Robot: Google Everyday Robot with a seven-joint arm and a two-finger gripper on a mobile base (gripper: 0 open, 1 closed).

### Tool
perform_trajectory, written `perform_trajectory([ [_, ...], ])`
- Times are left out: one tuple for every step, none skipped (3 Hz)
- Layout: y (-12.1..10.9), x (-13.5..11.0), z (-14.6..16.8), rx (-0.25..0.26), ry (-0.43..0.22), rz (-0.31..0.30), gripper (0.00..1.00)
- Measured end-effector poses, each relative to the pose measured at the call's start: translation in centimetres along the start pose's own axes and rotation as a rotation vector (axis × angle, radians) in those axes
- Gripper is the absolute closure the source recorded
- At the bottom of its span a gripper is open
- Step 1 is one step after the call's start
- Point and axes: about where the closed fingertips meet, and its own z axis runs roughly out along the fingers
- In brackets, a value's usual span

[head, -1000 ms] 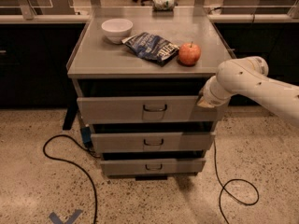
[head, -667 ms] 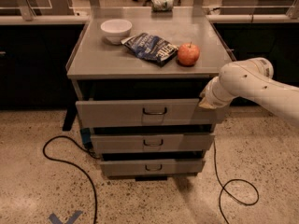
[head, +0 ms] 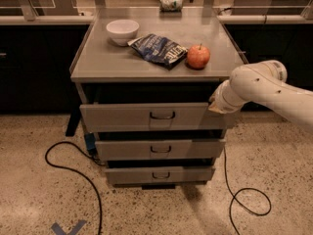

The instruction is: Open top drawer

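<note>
Top drawer (head: 122,117) (hand (head: 214,106) at right edge)

Grey cabinet top (head: 122,65) bearing four things, above a speckled floor (head: 34,204).
A white bowl (head: 122,31) sits at the back left, a crumpled blue snack bag (head: 160,49) in the middle, and a red apple (head: 198,56) just right of the bag (touching or not, unclear). Black cables (head: 99,207) and a blue tape mark (head: 68,227) lie on the floor. The gripper (head: 215,106) is at the right end of the top drawer (head: 146,116).
</note>
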Motion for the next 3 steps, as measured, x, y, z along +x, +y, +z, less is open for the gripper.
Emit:
perform_trajectory([
  [0.2,-1.2,-5.1,0.102,-0.046,0.055,1.00],
  [3.0,-5.7,-13.7,0.227,-0.182,0.180,1.00],
  [5.5,-8.4,-17.6,0.270,-0.241,0.209,0.82],
])
